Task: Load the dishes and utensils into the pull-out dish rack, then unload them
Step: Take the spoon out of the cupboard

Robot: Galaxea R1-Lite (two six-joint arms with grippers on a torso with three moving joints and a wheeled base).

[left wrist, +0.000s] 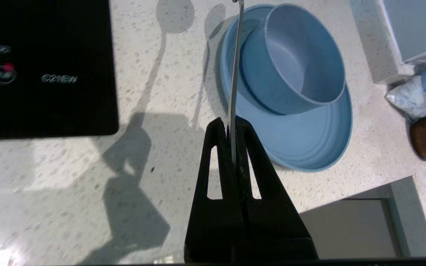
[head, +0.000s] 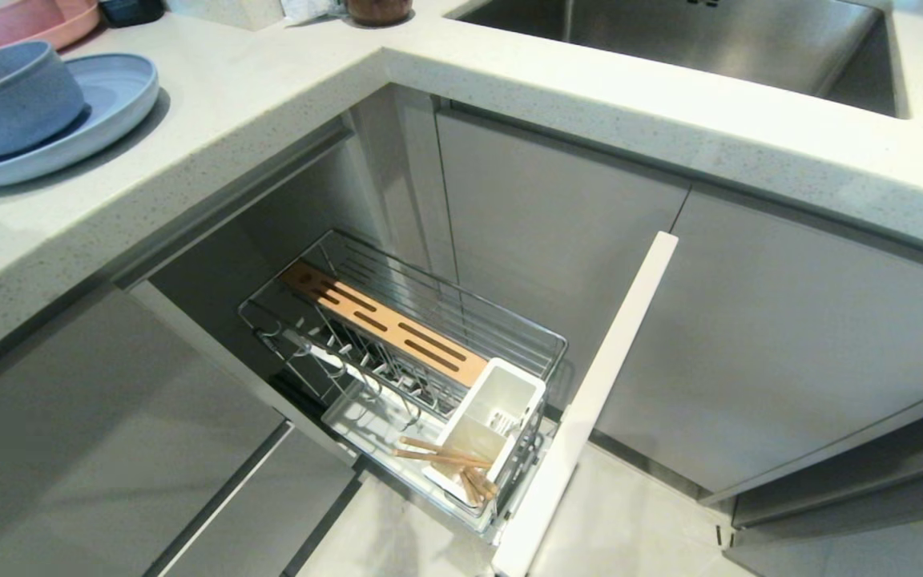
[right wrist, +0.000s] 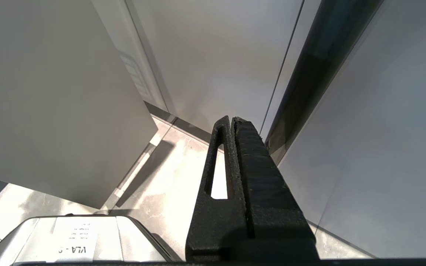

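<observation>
Left claw clamped on the thin handle of the spoon, hanging over the surface beside the plate with the bowl on it. Right claw closed on nothing, parked near the floor. Chopsticks already in the caddy of the rack. Risk: so narrow a pinch may let the spoon swivel or slip, missing the caddy on release.
</observation>
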